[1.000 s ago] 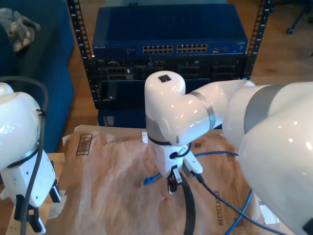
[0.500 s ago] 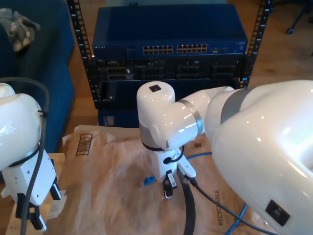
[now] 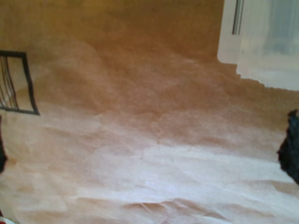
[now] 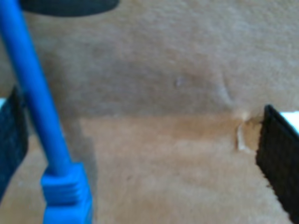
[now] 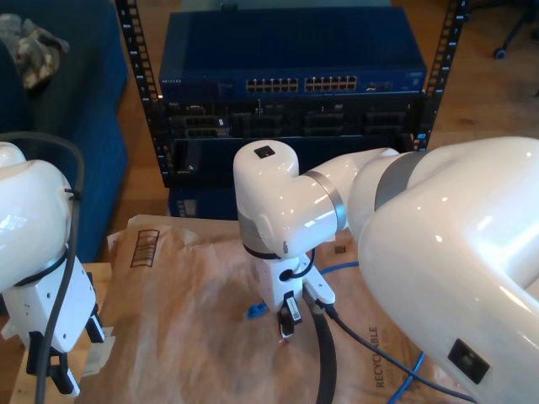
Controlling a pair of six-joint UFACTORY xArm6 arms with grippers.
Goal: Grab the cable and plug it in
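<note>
At the near edge of the scene, in the lower corner of the exterior view's left, my first gripper (image 5: 50,370) is seen hanging over the border of the brown paper (image 5: 185,286) that covers the work surface. In the first wrist view its dark fingers (image 3: 292,147) are found at the two opposite edges of the picture, so the claw (image 3: 147,154) is spread wide and nothing is held in it; below it there is only wrinkled paper, with a printed barcode mark (image 3: 14,84) to one side. A little farther in, near the middle of the exterior view, my second gripper (image 5: 288,324) is pointed straight down and is brought close to the paper. Its claw (image 4: 140,154) is also spread: the two black fingers (image 4: 278,154) are seen far apart in the second wrist view. The cable (image 4: 37,102) is laid on the paper between these fingers, just beside one of them, and whether it touches that finger cannot be told. It is not pinched. Its blue plug (image 4: 67,196) is rested on the paper; in the exterior view the same plug (image 5: 254,312) is seen just beside the gripper, toward the exterior view's left. The rest of the cable (image 5: 345,268) is led away behind the arm toward the exterior view's right. Farthest back, behind the paper, a rack is placed with a dark blue network switch (image 5: 295,59), and a row of ports (image 5: 301,84) is shown on its front.
</note>
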